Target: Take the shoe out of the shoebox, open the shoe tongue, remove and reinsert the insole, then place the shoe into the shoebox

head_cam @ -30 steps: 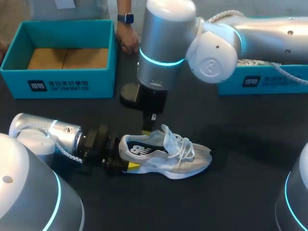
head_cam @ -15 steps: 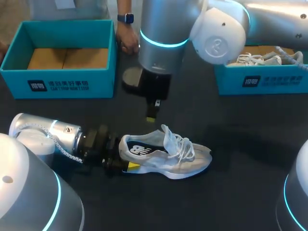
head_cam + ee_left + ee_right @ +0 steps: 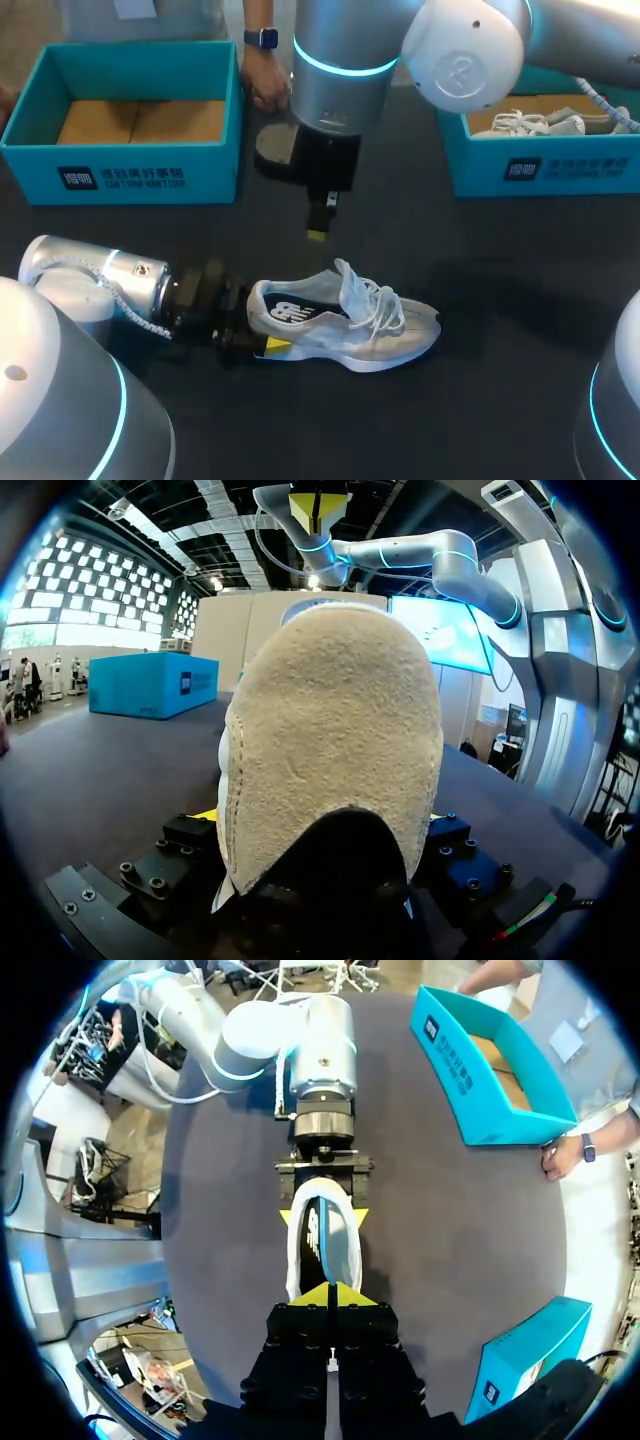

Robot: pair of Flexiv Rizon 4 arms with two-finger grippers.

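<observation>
Head view is showing the left gripper [image 3: 258, 322] clamping the heel of the white sneaker [image 3: 345, 325], which is lying on the table [image 3: 500, 400] near its middle, while the right gripper [image 3: 318, 228] is hanging above the sneaker with its fingers pressed together, empty.

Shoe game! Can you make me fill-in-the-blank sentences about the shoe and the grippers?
The left gripper is shut on the shoe's ____ end.
The right gripper, shut, hangs ____ the shoe.
The shoe lies on the ____, outside the shoebox.
Missing words: heel; above; table.
</observation>
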